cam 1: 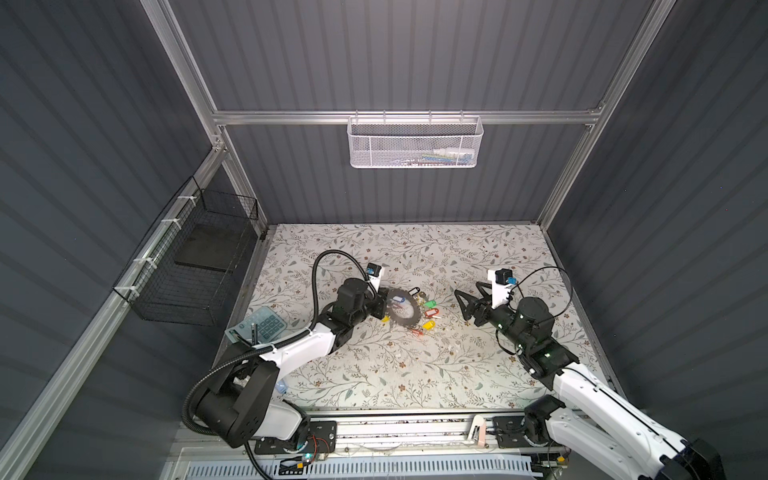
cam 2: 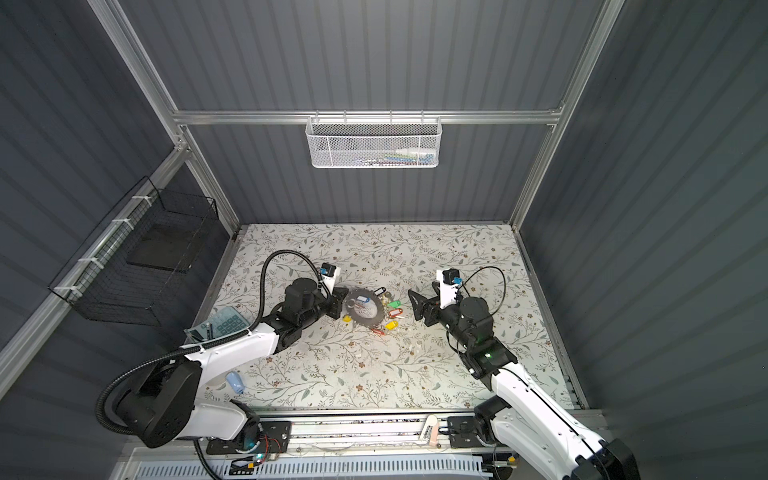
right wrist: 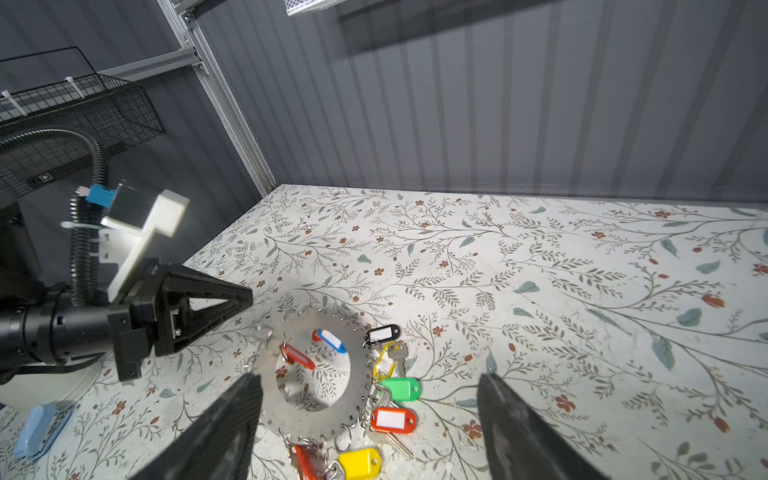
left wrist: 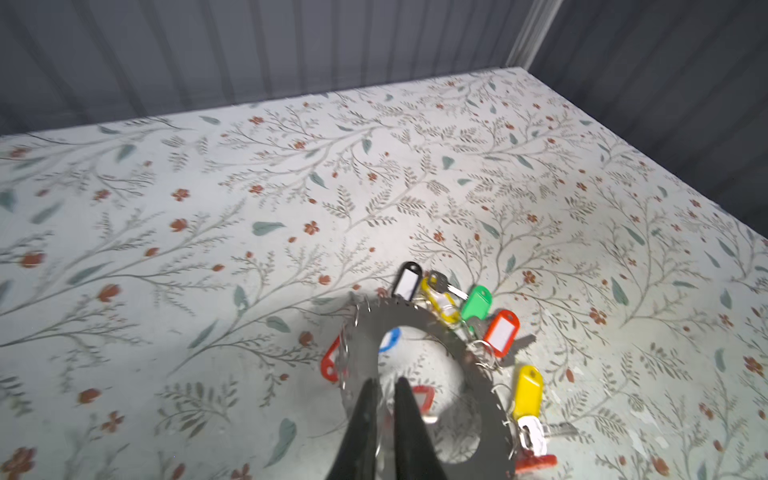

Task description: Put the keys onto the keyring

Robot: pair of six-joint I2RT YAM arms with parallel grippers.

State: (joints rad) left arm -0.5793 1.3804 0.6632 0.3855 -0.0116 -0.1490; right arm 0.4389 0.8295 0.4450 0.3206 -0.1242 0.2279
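Note:
The keyring [cam 1: 398, 321] [cam 2: 360, 321] [left wrist: 471, 374] [right wrist: 299, 419], a flat grey toothed disc, is moving just above mid-table and looks motion-blurred. The keys [right wrist: 392, 419] [left wrist: 500, 331] [cam 1: 429, 312], with their orange-red tag, lie against its rim among small wire rings; I cannot tell whether they hang on it. My left gripper [cam 1: 384, 303] [cam 2: 343, 301] [left wrist: 387, 381] hovers at the disc's left edge, its fingers a narrow gap apart, and a thin wire shows in that gap. To the right of the disc my right gripper [cam 1: 466, 287] [cam 2: 421, 289] [right wrist: 369, 376] stands wide open and empty.
Green [right wrist: 401, 388], yellow [right wrist: 359, 461] and black [right wrist: 384, 332] tagged keys ring the disc, and a blue tag shows through its hole. A calculator [cam 1: 259, 328] and a blue object [cam 2: 235, 382] lie at the left. A black wire basket [cam 1: 195, 266] hangs on the left wall and a white mesh basket [cam 1: 415, 143] at the back.

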